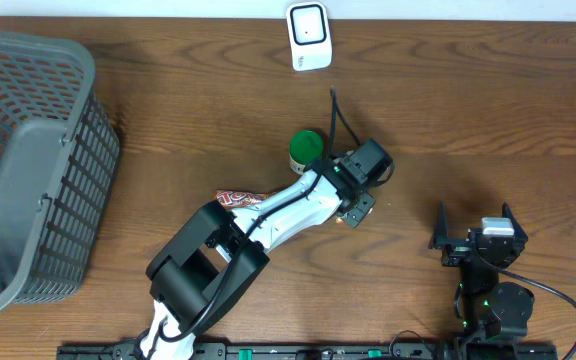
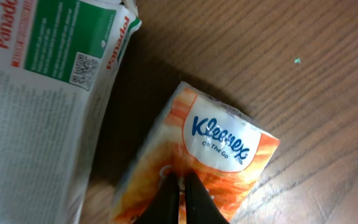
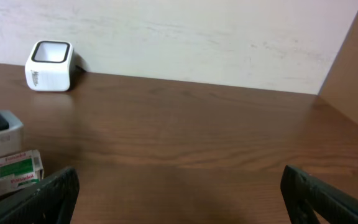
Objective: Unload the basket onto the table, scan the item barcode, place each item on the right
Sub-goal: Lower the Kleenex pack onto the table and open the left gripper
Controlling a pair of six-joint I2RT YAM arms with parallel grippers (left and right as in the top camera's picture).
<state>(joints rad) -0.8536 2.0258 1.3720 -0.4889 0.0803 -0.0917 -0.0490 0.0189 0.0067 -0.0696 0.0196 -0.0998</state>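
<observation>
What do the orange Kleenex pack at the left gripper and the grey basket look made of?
The orange Kleenex tissue pack is probably thin glossy plastic film; it creases where the left gripper pinches it. The grey lattice basket looks matte moulded plastic, with even grid walls.

Colour rundown: the orange plastic tissue pack (image 2: 222,168) has a white label patch with blue Kleenex lettering, and the orange runs in lighter and darker streaks. The white cardboard medicine box (image 2: 36,124) has a green panel, red Panadol lettering, fine grey print and a tiny black-and-white QR square. The brown wooden table (image 1: 468,110) shows darker wavy grain lines. The grey plastic lattice basket (image 1: 28,170) is flat grey all over, the small white boxy scanner (image 1: 309,37) has a pale window with a dark rim, and the round green lid (image 1: 305,146) is plain solid green.
</observation>
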